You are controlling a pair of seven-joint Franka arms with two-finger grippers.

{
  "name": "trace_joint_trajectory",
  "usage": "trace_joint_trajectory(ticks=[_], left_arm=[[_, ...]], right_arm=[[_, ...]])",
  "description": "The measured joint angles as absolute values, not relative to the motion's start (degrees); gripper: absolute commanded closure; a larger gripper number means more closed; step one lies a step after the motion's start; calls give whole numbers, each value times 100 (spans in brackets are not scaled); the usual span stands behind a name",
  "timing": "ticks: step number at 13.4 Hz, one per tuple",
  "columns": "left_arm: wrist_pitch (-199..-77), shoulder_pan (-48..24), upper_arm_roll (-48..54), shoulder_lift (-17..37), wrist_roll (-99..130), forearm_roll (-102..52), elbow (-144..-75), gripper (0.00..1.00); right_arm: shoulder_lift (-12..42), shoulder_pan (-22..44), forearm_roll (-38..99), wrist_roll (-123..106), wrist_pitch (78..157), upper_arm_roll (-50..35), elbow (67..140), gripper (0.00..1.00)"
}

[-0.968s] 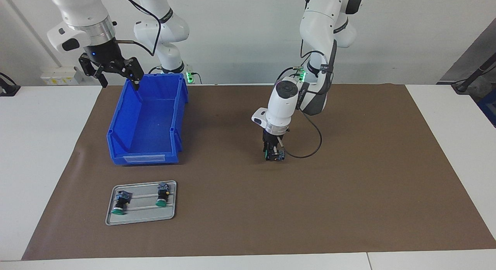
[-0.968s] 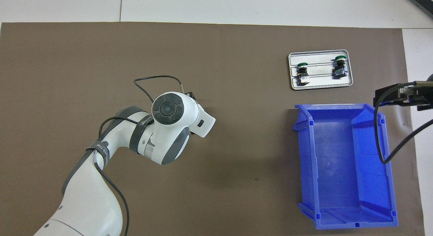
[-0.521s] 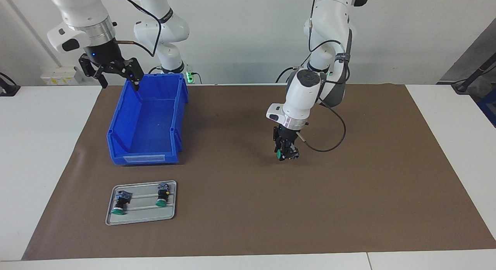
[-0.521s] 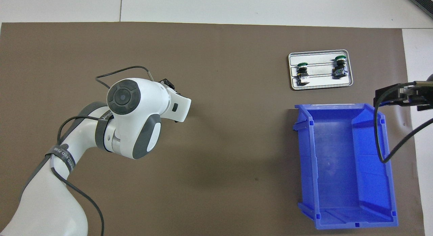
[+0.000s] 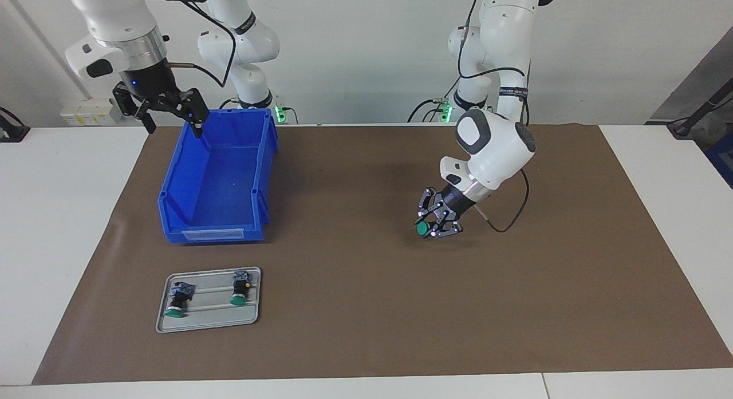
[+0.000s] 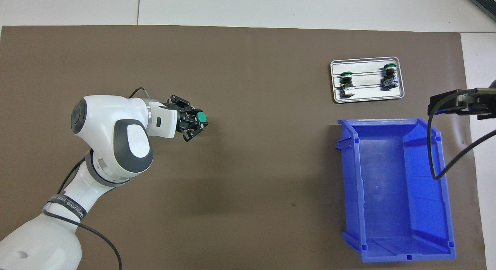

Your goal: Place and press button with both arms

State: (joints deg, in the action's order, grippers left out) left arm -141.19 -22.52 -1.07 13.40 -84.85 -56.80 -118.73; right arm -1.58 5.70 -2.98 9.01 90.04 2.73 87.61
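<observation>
My left gripper is tilted sideways a little above the brown mat, shut on a button. The button's green cap points toward the right arm's end of the table. Two more buttons lie on a small grey tray toward the right arm's end, farther from the robots than the blue bin. High up, my right gripper hangs open and empty over the bin's end farthest from the robots.
A large blue bin stands empty at the right arm's end. The brown mat covers most of the table between white borders. A black cable loops from the left wrist.
The left arm swung toward its own end of the table and turned its wrist from pointing down to sideways, the button still in its grip. The right gripper barely moved.
</observation>
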Motion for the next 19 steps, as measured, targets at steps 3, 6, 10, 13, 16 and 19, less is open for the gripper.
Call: trace_joint_trajectory(ticks=[3, 6, 10, 13, 16, 19], left_arm=[[-14135, -2242, -106, 1112, -10077, -7662, -12340, 100], [-14103, -2233, -95, 979, -11514, -9219, -12831, 100], [-13230, -2033, -95, 982, -12312, -10128, -13203, 100], [-12339, -1728, -106, 1002, -13011, -10807, -13463, 100], [-11882, -1686, -103, 1084, -13534, -11303, -13680, 100], [-11853, -1682, -106, 1086, -13698, -11332, -13837, 100]], right_arm=[[-159, 573, -298, 901, 9022, 269, 8768, 0], [-176, 568, -298, 901, 9002, 272, 8768, 0], [-179, 571, -298, 880, 8882, 271, 8768, 0], [-179, 590, -298, 877, 8872, 253, 8768, 0], [-184, 585, -298, 877, 8872, 253, 8768, 0], [-184, 583, -298, 877, 8870, 254, 8768, 0]])
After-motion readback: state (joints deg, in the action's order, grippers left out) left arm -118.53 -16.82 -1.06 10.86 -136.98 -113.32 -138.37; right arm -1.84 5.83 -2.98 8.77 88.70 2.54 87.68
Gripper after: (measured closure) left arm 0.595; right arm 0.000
